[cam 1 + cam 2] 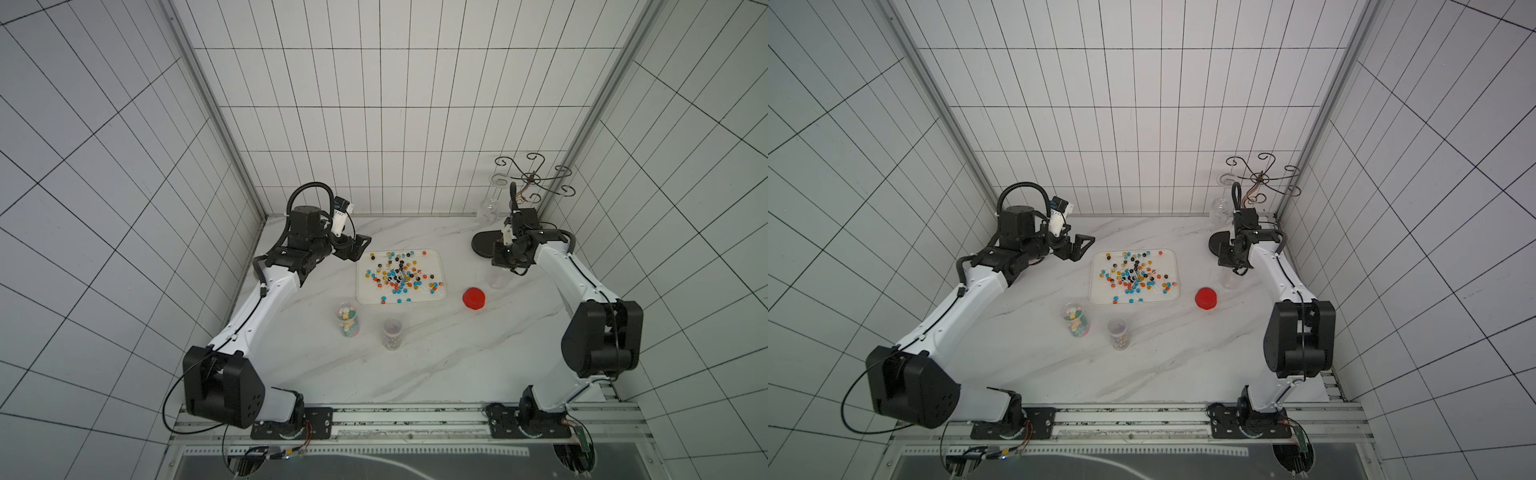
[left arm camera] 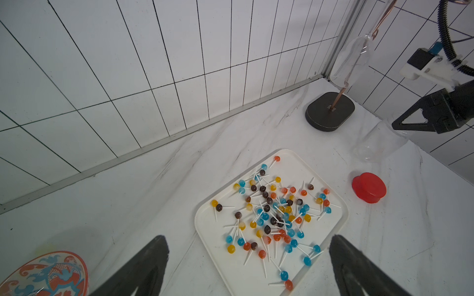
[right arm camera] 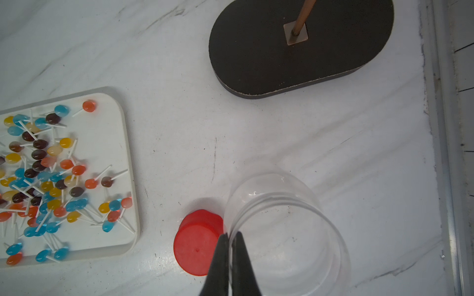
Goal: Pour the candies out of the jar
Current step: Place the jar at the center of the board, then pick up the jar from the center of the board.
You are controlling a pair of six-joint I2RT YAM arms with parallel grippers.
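I see the candies (image 1: 399,272) scattered across the white tray (image 1: 434,259) in the middle of the table (image 1: 415,365). They are little orange, blue, yellow and brown balls on thin white sticks, some piled across each other near the centre.

The jar (image 3: 282,230) is clear and empty, mouth up, near the right side of the table and well apart from the tray. My right gripper (image 3: 232,237) has its fingers pinched narrow on the jar's rim, with the clear wall running between the tips. I cannot tell whether the jar's base touches the table. The red lid (image 1: 473,299) lies on the table just beside the jar, between it and the tray.

My left gripper (image 2: 248,237) hangs near the tray's far left corner with its fingers spread wide, holding nothing.

Nearer to me stand a jar of pastel lumps (image 1: 348,319) and, beside it, a jar of small dark sweets (image 1: 392,332). A dark stand (image 1: 484,243) sits at the far right.
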